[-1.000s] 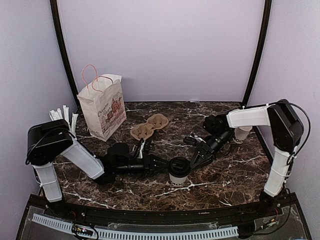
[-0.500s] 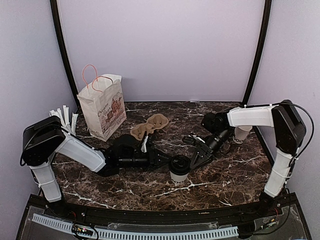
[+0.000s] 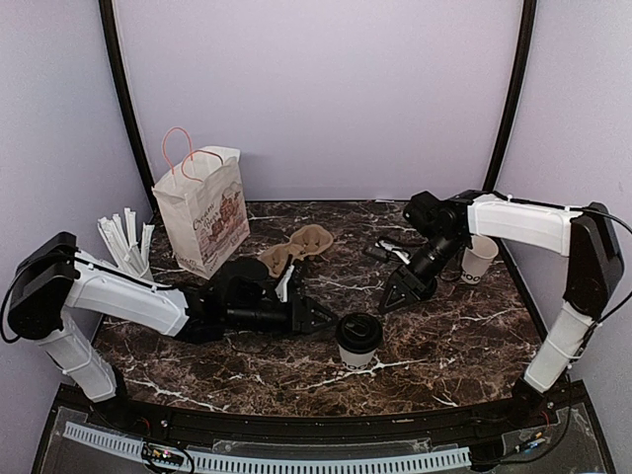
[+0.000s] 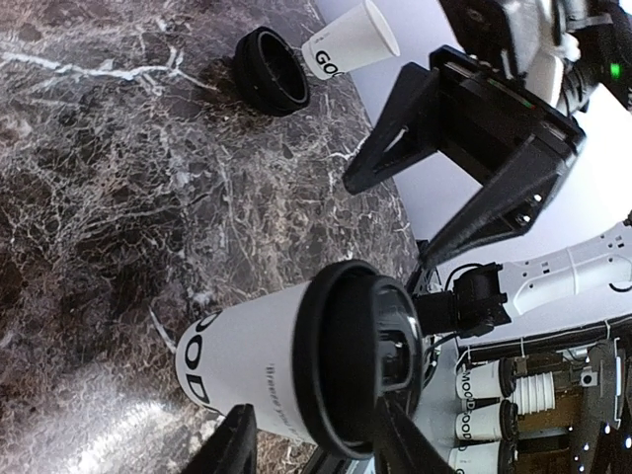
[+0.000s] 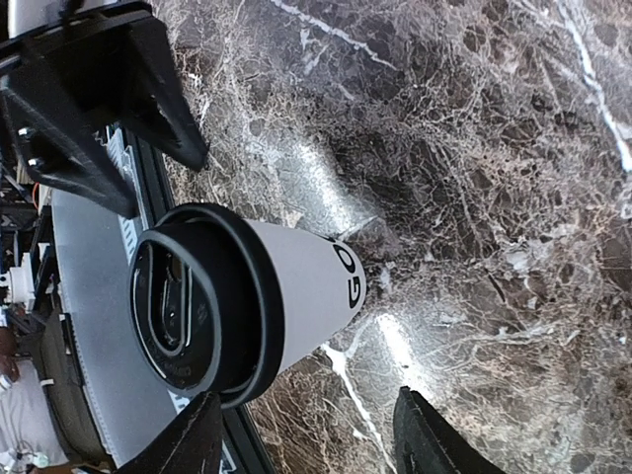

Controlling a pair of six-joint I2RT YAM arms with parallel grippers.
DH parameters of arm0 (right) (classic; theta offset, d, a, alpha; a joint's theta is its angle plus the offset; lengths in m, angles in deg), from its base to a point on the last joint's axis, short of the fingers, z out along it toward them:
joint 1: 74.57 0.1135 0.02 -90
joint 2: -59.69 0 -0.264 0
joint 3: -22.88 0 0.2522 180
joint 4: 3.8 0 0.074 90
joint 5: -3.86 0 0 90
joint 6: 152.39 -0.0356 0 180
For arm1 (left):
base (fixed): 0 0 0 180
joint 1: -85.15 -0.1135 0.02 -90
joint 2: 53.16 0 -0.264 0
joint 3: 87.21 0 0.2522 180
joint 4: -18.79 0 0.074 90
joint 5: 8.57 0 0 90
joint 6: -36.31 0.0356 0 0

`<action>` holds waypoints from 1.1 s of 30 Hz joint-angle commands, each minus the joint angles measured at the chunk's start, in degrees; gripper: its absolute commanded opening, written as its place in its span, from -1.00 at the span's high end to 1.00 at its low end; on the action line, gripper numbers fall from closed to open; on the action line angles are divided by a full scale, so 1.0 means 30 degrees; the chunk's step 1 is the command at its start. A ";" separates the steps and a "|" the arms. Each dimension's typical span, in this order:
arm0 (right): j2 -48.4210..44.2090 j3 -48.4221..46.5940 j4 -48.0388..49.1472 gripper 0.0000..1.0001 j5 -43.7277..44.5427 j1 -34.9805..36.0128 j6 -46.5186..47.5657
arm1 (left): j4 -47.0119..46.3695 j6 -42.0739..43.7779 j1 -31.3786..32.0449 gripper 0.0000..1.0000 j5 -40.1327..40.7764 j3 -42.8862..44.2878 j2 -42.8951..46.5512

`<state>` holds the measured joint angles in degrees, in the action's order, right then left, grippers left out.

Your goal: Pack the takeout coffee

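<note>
Marble, dark with white veins, tops the table (image 3: 464, 346). Nearest the front edge, a little right of centre, the coffee (image 3: 357, 339) stands upright on the bare stone with its black lid on. Nothing grips it.

The left claw (image 3: 318, 318) lies low just to the coffee's left and points at it. Its fingers (image 4: 235, 446) are parted about halfway. The wrist view shows the coffee ahead of their tips, and neither pad presses it. The claw holds nothing.

The right claw (image 3: 393, 299) hangs a bit further back, to the right of the coffee and clear of it. Its jaws are spread wide and empty, with the tips aimed down toward the lid.

Behind the left claw lies a brown pulp carrier (image 3: 296, 250). Left of that, a white printed bag (image 3: 202, 212) with pink handles stands open near the back. Wrapped straws (image 3: 126, 240) stick up at the far left edge. At the far right, behind the right arm, an unlidded white cup (image 3: 479, 259) stands upright. A loose black lid (image 4: 272, 84) lies on the stone near it.
</note>
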<state>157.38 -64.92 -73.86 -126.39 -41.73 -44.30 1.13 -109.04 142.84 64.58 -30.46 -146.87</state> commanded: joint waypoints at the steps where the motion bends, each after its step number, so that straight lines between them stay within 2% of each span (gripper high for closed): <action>1: -0.0599 0.0191 0.0186 -0.21 0.0293 -0.0036 0.0547 | 0.1708 0.1386 0.0191 0.12 0.1049 0.0431 0.2290; 5: -0.0827 0.0583 0.0165 -0.21 -0.0392 0.0065 0.0830 | 0.1962 0.2234 0.0199 -0.01 0.1636 0.0495 0.2897; 10: -0.1890 0.0921 0.0114 -0.25 -0.0120 0.0345 0.1729 | 0.2200 0.3622 0.0492 -0.15 0.1115 0.1433 0.1975; 13: -0.3403 0.1608 0.0611 -0.35 0.0981 0.1084 0.3085 | 0.3051 0.4683 0.0918 -0.19 0.1209 0.2668 0.0960; 15: -0.5465 0.2634 0.2167 -0.42 0.2359 0.1600 0.3531 | 0.3763 0.5231 0.1060 -0.21 0.1320 0.3500 0.0287; 18: -0.7415 0.3585 0.3736 -0.42 0.4560 0.2449 0.4606 | 0.4614 0.5649 0.1200 -0.20 0.1452 0.4724 -0.0476; 20: -0.7613 0.3382 0.3289 -0.27 0.5124 0.3034 0.5414 | 0.5214 0.5747 0.1242 -0.19 0.1684 0.5182 -0.0998; 24: -0.6771 0.2391 0.1630 0.12 0.3827 0.4322 0.6659 | 0.5457 0.5423 0.1248 -0.10 0.2049 0.5049 -0.1617; 28: -0.6287 0.2933 0.2037 0.47 0.6428 0.6479 0.7270 | 0.5405 0.4782 0.1263 0.01 0.1849 0.4378 -0.1815; 30: -0.6382 0.3267 0.2750 0.56 0.7778 0.7201 0.7401 | 0.5350 0.4555 0.1276 0.04 0.1942 0.4025 -0.1785; 33: -0.6279 0.2991 0.2686 0.58 0.8351 0.7880 0.7900 | 0.5350 0.4402 0.1277 0.07 0.2019 0.3678 -0.1806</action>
<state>138.76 -55.45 -67.30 -107.09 -20.36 -23.50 15.19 -95.10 146.44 69.96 -16.89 -152.58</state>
